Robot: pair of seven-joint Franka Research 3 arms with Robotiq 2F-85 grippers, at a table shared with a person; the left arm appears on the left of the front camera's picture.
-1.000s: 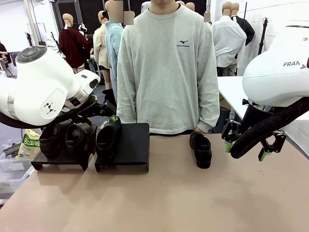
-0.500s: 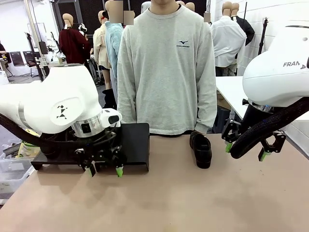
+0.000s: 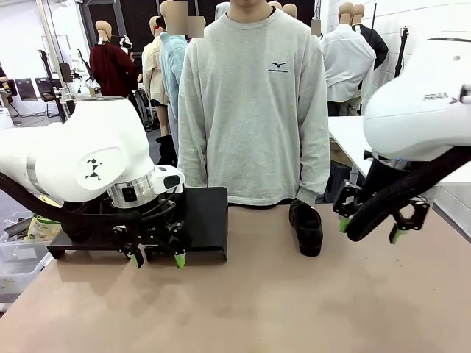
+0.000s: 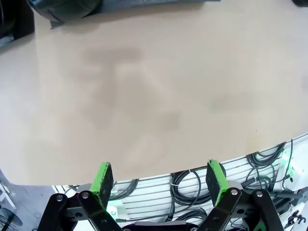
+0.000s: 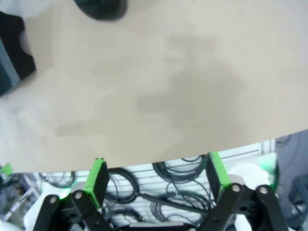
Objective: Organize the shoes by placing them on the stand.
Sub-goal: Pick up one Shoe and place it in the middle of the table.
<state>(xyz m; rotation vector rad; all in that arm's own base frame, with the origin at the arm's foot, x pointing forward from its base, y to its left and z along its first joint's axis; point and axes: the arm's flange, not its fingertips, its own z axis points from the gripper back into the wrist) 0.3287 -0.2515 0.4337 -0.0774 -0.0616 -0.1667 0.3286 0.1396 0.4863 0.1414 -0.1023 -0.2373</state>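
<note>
The left claw [image 3: 156,259], jaws wide and empty, has pulled back from the stand [image 3: 210,220], leaving one shoe [image 3: 307,228] right of the stand for the wide-open right claw [image 3: 368,229].

- Tan table [image 3: 294,309] — smooth and matte, running across the whole foreground.
- White table [image 3: 353,140] behind, at right.
- White wall [image 3: 419,22] at far right; dark panels [image 3: 136,15] at the back.
- Bright, even indoor light.
- Clear bin [image 3: 11,265] off the table's left edge — low, near the floor.
</note>
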